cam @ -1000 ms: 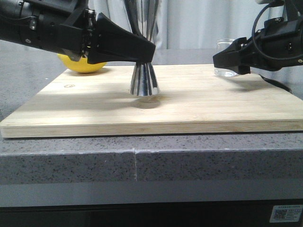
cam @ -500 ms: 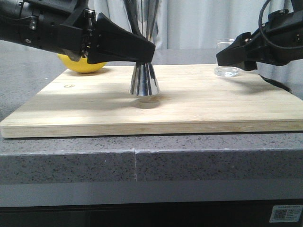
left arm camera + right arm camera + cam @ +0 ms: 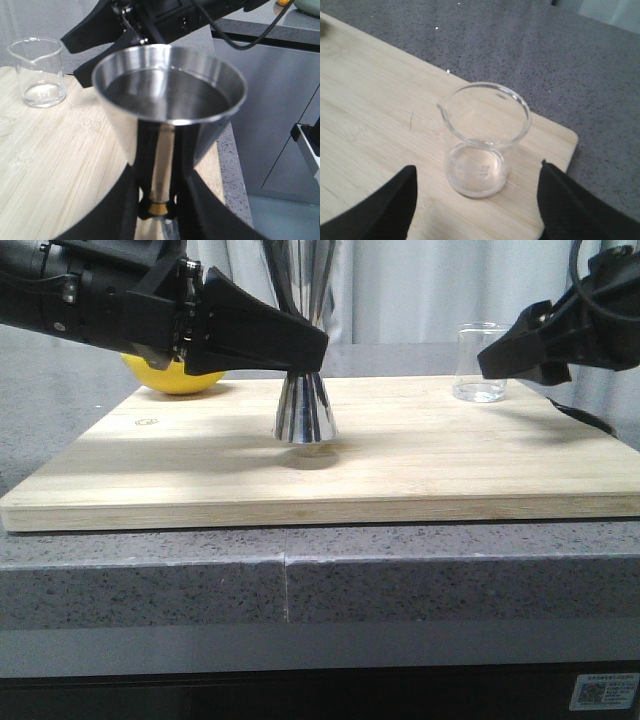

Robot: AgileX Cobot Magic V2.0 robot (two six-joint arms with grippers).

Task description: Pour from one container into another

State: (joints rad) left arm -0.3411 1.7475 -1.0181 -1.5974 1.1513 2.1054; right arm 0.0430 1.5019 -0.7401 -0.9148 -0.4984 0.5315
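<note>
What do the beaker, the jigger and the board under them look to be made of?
Beaker: clear glass, apparently; the board shows through its wall.
Jigger: polished steel by its mirror reflections, with a gold-tinted waist.
Board: pale wood, possibly bamboo, with straight lengthwise grain and a matte finish.

Right gripper (image 3: 497, 360) farther from beaker (image 3: 478, 362)

Kitchen-like setting, speckled grey stone counter (image 3: 150, 590), wooden cutting board (image 3: 450, 465), yellow bowl
</note>
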